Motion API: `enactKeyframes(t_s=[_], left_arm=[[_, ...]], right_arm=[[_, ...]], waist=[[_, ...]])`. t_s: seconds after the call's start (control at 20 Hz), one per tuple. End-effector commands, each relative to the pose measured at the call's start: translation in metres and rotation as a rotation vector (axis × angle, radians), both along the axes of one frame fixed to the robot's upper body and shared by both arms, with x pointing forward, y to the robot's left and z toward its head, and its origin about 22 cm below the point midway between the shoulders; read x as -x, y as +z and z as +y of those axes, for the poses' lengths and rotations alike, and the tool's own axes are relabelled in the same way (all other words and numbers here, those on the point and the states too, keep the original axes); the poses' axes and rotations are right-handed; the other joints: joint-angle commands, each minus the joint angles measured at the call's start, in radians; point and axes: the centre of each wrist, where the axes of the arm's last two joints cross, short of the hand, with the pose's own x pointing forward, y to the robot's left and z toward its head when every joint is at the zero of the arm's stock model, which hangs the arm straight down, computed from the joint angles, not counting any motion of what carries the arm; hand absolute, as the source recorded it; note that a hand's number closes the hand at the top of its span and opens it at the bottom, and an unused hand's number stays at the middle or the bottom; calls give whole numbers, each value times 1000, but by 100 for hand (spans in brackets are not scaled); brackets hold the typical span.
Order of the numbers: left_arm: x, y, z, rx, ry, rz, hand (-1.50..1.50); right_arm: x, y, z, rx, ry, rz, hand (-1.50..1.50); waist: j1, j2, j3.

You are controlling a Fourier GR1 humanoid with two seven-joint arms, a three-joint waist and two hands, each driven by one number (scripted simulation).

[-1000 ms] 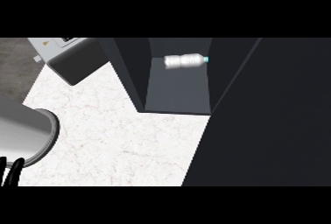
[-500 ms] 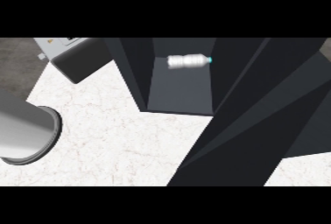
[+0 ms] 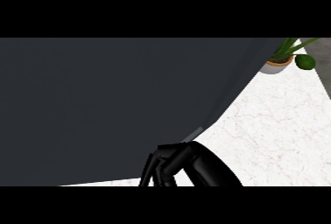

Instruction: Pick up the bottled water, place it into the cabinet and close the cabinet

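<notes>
Our right hand (image 3: 186, 162) at the near edge of the dark cabinet (image 3: 97, 109); open or closed, we cannot tell.

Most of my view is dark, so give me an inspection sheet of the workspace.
Surface: white marble counter, visible only at the right and in a thin strip at the bottom edge.
Job's things: dark cabinet panel fills most of the view; bottled water not seen; cannot tell whether the cabinet is closed.
Clutter: potted plant and round green item at the upper right.
Hands: right hand at the lower edge, by the panel's edge; left hand not in view.
Cables: nothing seen.
Surroundings: grey strip past the counter's far right edge.
</notes>
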Motion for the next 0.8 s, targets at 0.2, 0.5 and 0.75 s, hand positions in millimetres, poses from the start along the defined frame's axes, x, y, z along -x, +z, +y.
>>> enactKeyframes(t_s=[0.2, 0.5, 0.75], left_arm=[[21, 5, 30, 16, 23, -10, -150], [30, 18, 24, 7, 32, -24, -150], [46, 5, 45, 15, 40, -27, -150]], right_arm=[[-76, 29, 7, -119, -31, 53, 150], [-133, 28, -21, -137, -35, 83, 150], [-159, 14, -34, -61, -5, 76, 150]], waist=[[-12, 0, 2], [-23, 0, 3], [-22, -2, 2]])
